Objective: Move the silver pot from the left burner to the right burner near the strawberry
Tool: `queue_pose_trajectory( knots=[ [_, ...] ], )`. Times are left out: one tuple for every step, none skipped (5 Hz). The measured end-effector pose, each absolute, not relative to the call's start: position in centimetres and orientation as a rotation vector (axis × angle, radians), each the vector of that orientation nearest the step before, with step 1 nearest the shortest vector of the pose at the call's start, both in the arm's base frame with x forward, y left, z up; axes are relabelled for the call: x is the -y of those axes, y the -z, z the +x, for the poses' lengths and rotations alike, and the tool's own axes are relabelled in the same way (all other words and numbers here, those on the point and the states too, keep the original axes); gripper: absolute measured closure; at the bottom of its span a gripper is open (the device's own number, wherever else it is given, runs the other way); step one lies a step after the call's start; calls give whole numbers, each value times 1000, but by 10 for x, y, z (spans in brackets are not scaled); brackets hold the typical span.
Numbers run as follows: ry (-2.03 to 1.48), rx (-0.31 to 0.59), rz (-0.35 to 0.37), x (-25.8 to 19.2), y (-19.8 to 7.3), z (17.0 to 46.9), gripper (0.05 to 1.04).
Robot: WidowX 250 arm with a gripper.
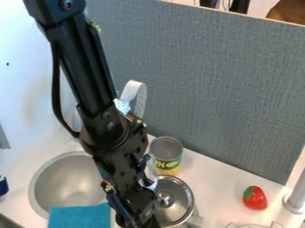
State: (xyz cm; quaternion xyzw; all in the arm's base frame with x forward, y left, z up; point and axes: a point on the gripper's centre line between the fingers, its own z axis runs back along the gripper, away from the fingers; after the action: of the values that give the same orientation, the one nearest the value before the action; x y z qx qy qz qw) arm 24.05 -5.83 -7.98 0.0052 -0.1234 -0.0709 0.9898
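Silver metal gives the round lid (181,202) its shine, and a small round knob (165,200) sits on top of it. It is near the bottom of the camera view, a bit right of the middle. The black end effector (140,219) hangs down just left of the lid, very near it. I cannot tell if it is open or closed, or if it has hold of anything. Being so close, it could bump the lid's edge if it swings right, and the lid might slide or tip. The knob looks smooth and round, so a grip that is off to one side could slip off. Just behind the lid stands a can (167,153) with yellow on its side. The arm is close to the can too, so a wide swing could knock it over. Left of the end effector is a blue cloth (79,217). It looks soft, so it could get caught and dragged if the end effector goes low that way. Behind the cloth is a big silver bowl (67,182), partly hidden by the cloth and the arm. Far to the right, a red strawberry (255,198) rests on the white tabletop (216,171), near a metal post (296,196). It seems safe from bumps.
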Motion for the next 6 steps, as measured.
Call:
queue_pose_trajectory(
  knots=[
    [149, 283, -2, 62, 66, 246, 686],
    [139, 290, -18, 64, 59, 248, 686],
    [138, 289, -40, 74, 55, 249, 687],
    [159, 300, -49, 84, 53, 251, 686],
    [200, 321, -50, 102, 50, 254, 686],
    [244, 311, -61, 121, 55, 253, 686]
  ],
)
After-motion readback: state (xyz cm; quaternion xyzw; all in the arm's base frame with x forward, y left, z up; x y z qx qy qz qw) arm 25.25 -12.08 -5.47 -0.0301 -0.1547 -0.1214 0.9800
